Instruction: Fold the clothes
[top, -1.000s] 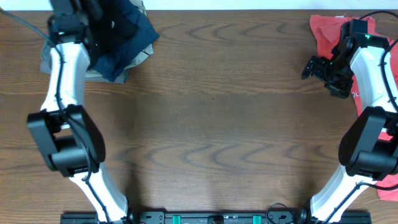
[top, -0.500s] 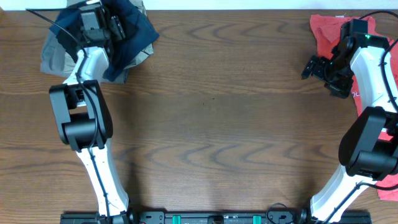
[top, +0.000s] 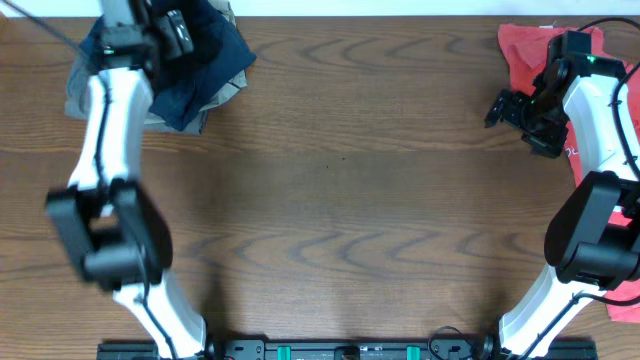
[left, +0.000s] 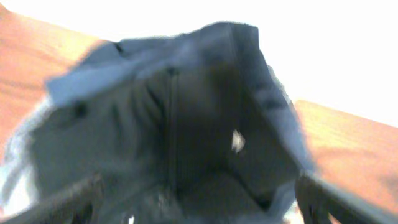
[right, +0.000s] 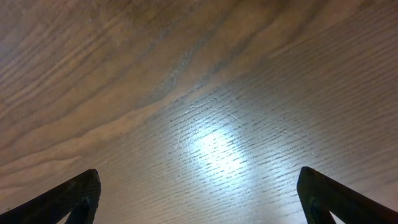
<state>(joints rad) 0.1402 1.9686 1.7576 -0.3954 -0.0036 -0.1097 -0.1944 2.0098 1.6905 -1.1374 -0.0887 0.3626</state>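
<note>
Count, left to right: one heap of clothes, two grippers, one table, one red shirt. Far left corner: the heap holds three fabrics that I can tell apart. These are a khaki-grey garment (top: 78, 95) at the bottom left, a navy blue garment (top: 215, 72) crumpled over it, and the black garment (top: 208, 40) on top toward the rear edge, soft, creased, no fixed shape. My left gripper (top: 176, 30) hangs over that heap. The left wrist view is badly blurred, but my two left fingers (left: 65, 202) sit at the far bottom corners, spread wide and gripping nothing. Dark matte cloth with one small white mark (left: 237, 141) lies between and beyond them. Table (top: 340, 200): one, brown wood grain, smooth, with a glare patch in the right wrist view. My right gripper (top: 508, 108) hangs over bare wood, my two right fingers (right: 68, 196) likewise spread wide, empty. Beside it, toward the far right corner, lies one coral-red shirt (top: 528, 55), rumpled.
</note>
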